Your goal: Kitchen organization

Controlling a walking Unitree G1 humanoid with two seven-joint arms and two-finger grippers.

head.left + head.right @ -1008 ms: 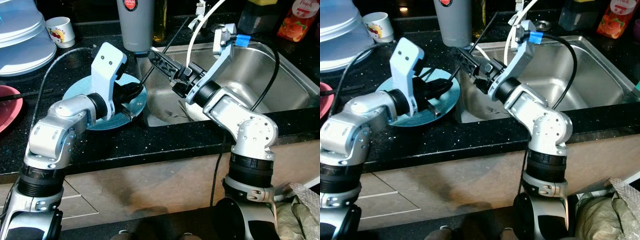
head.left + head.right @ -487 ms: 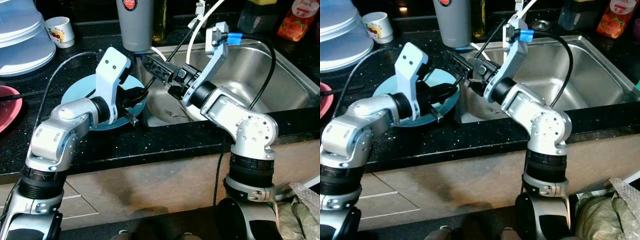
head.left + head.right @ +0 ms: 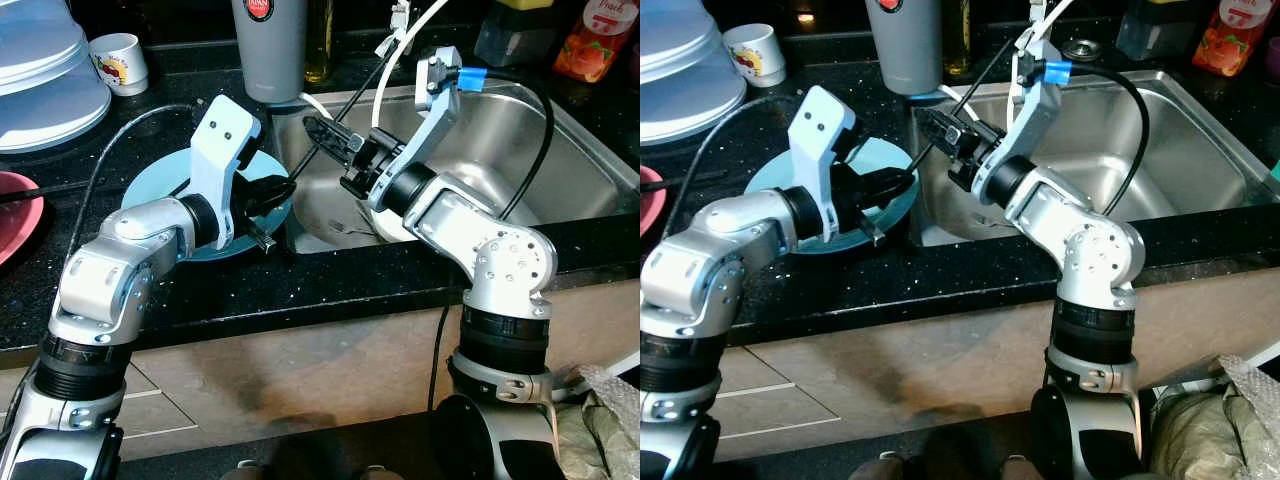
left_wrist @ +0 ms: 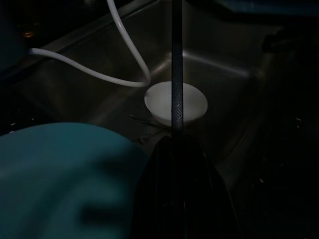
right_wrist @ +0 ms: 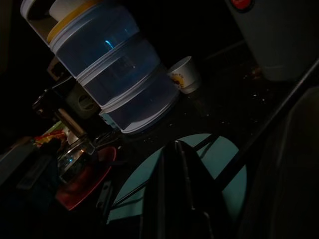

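Observation:
A light blue plate (image 3: pixel 160 192) lies on the black counter left of the sink. My left gripper (image 3: pixel 276 190) hovers over the plate's right rim, shut on a long thin black stick (image 3: pixel 338 105) that slants up towards the faucet. In the left wrist view the stick (image 4: pixel 176 74) rises from between the fingers, with a white bowl (image 4: pixel 192 102) in the sink behind it. My right gripper (image 3: pixel 318 127) points left over the sink's left edge, close beside the stick, with its fingers together and nothing seen between them. The right wrist view shows the plate (image 5: pixel 224 159) with dark sticks lying on it.
The steel sink (image 3: pixel 520 150) holds a fork (image 3: pixel 350 228) and a white hose (image 3: pixel 400 60). A grey tumbler (image 3: pixel 270 45), a white cup (image 3: pixel 120 62), stacked blue containers (image 3: pixel 40 70) and a red plate (image 3: pixel 15 215) stand around the blue plate.
My right gripper first swung left towards the plate, then drew back a little over the sink. My left gripper shifted slightly right with the stick and has since stayed put.

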